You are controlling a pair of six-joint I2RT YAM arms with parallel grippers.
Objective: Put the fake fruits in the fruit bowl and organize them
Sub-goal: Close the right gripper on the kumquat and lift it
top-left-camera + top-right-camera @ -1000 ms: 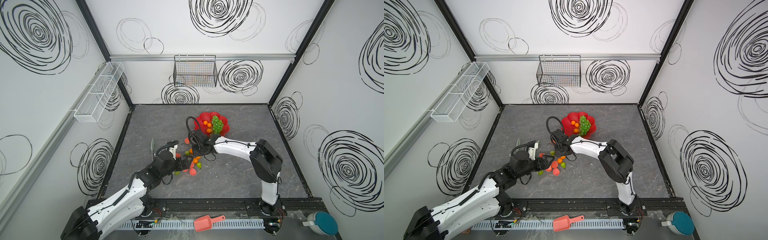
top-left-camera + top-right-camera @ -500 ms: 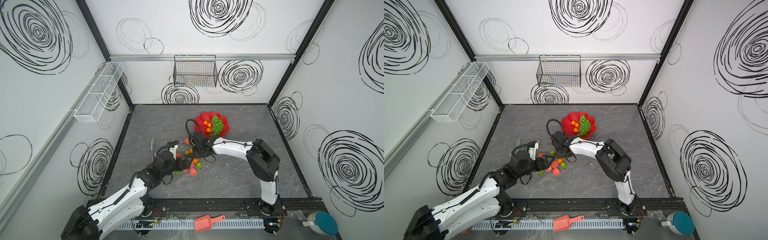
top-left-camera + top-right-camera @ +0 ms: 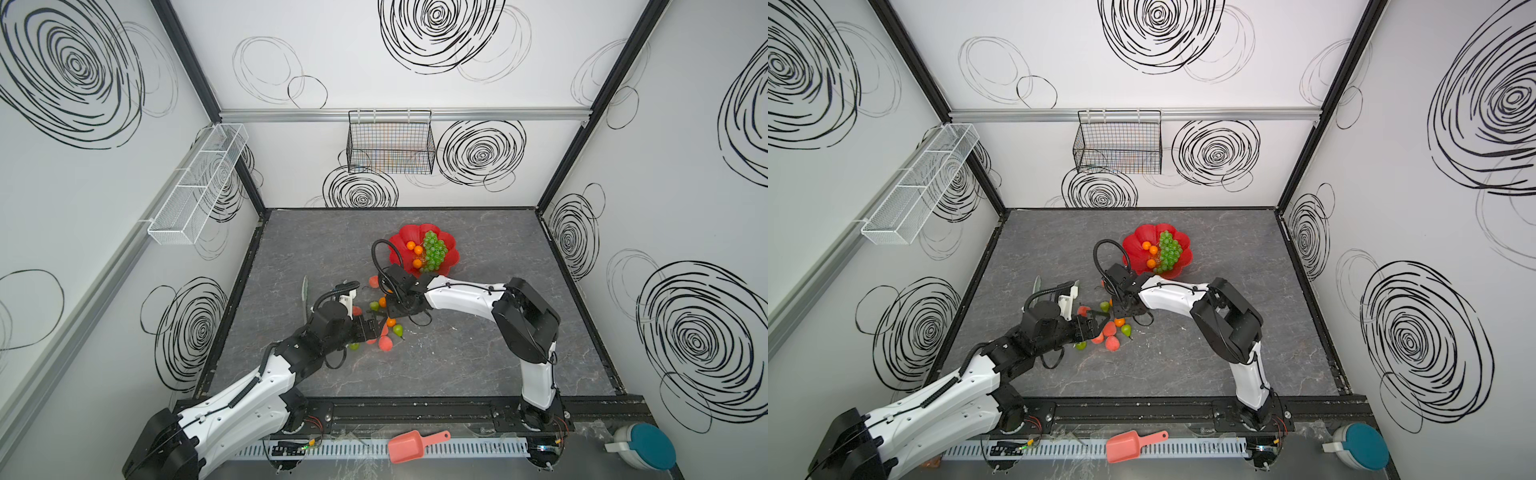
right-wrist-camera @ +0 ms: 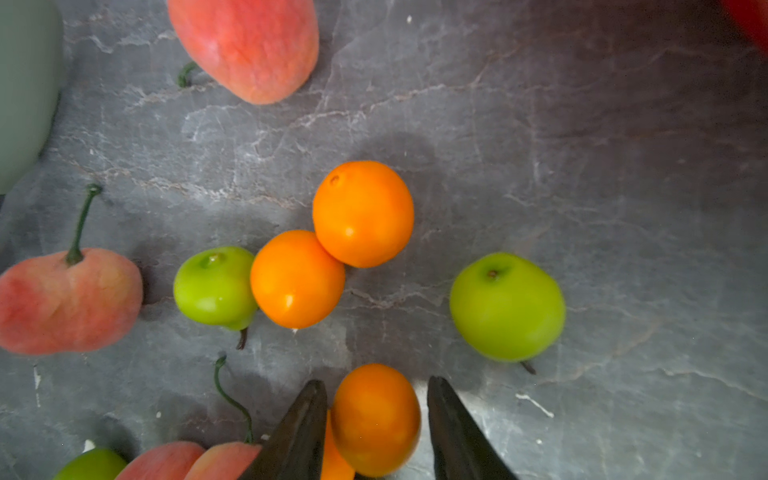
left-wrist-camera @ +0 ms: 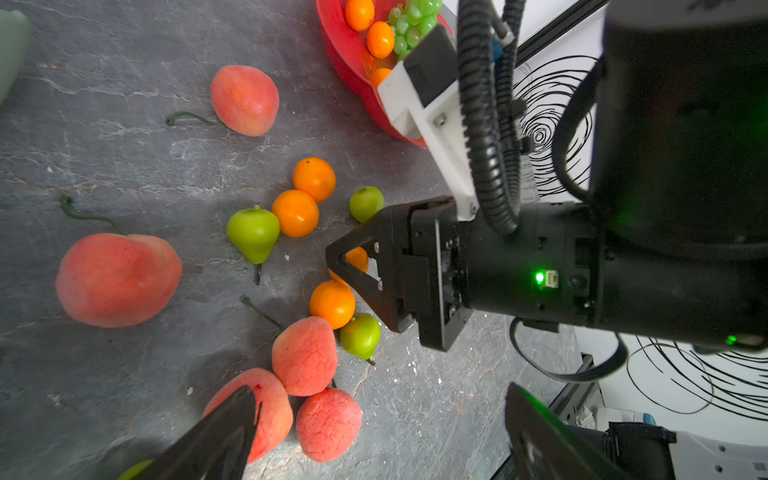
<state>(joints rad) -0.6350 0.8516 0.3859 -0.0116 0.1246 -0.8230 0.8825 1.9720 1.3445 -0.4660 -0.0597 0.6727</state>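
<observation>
The fruit bowl (image 3: 398, 246) (image 3: 1133, 246), red and petal-rimmed, sits at the back of the mat and holds green grapes (image 3: 434, 252) and orange balls (image 3: 410, 245). Loose fake fruits lie in front of it: peaches (image 5: 118, 280) (image 5: 305, 355), green pears (image 5: 253, 232) (image 4: 507, 307) and orange balls (image 4: 363, 214). My right gripper (image 4: 376, 428) (image 3: 392, 312) points down into this pile, open around one orange ball (image 4: 376, 419). My left gripper (image 5: 382, 432) (image 3: 370, 328) stands wide open and empty, low over the peaches, one finger (image 5: 224, 432) overlapping a peach (image 5: 270, 409).
A pale green flat piece (image 3: 304, 291) lies left of the pile. A black wire basket (image 3: 390, 145) hangs on the back wall and a white mesh rack (image 3: 195, 187) on the left wall. A salmon-pink scoop (image 3: 409, 446) lies outside the front rail.
The right arm has edged slightly left over the pile. The left arm and the loose fruits look the same.
</observation>
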